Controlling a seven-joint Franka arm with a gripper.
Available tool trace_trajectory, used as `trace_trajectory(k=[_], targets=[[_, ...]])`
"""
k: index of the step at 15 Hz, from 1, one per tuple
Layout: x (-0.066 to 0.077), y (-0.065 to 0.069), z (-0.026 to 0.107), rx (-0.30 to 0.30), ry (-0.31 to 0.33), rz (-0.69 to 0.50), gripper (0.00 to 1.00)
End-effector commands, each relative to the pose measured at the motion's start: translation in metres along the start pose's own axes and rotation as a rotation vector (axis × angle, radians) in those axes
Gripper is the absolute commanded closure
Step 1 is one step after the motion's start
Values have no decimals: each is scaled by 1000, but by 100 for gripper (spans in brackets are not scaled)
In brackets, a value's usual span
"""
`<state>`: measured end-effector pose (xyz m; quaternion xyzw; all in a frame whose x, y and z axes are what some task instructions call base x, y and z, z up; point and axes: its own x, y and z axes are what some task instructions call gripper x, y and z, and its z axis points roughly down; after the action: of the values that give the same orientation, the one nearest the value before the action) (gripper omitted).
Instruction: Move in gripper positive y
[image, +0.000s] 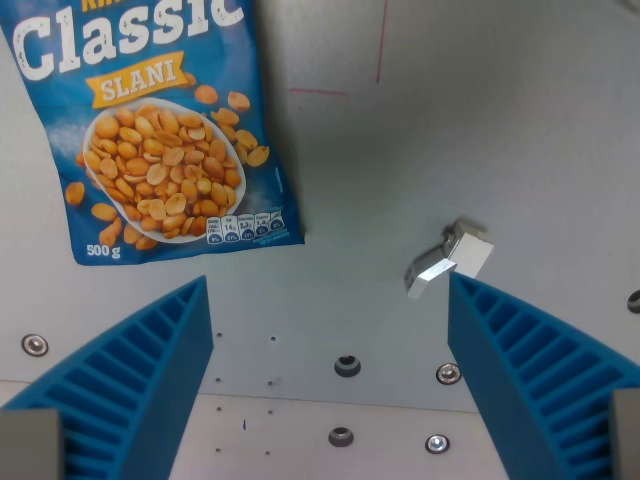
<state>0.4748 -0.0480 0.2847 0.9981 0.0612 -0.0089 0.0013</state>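
You are looking straight down through the wrist view at a pale grey metal table (420, 130), smooth and matte, with a seam running across the near part of the picture. Along that seam sit several screws and small holes: one screw (35, 344) at the near left, another (449, 373) at the near right, and a dark recessed hole (347, 364) between them. Thin red marker lines (378, 50) are drawn on the far part of the surface, one upright and one short and level.

At the far left lies a glossy blue peanut bag (150, 130), flat on the table, slightly tilted, its top cut off by the picture's edge. It carries white "Classic" lettering, a yellow "SLANI" banner, a printed bowl of peanuts and "500 g" at its near left corner.

Right of centre a small white and silvery metal block (450, 262) rests on the table, boxy with a shiny face, just beside the right finger's tip.

Your gripper (330, 300) stands wide open and holds nothing. Its two fingers (130, 390) are blue ribbed plastic, wedge-shaped, one rising from the near left and the other from the near right. The bare table shows between them, and the bag lies beyond the left finger, apart from it.
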Motion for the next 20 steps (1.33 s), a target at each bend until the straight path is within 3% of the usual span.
trace_trajectory(k=[1, 20], targets=[[0, 5, -2, -1, 5, 0, 0], [0, 100, -2, -1, 5, 0, 0]])
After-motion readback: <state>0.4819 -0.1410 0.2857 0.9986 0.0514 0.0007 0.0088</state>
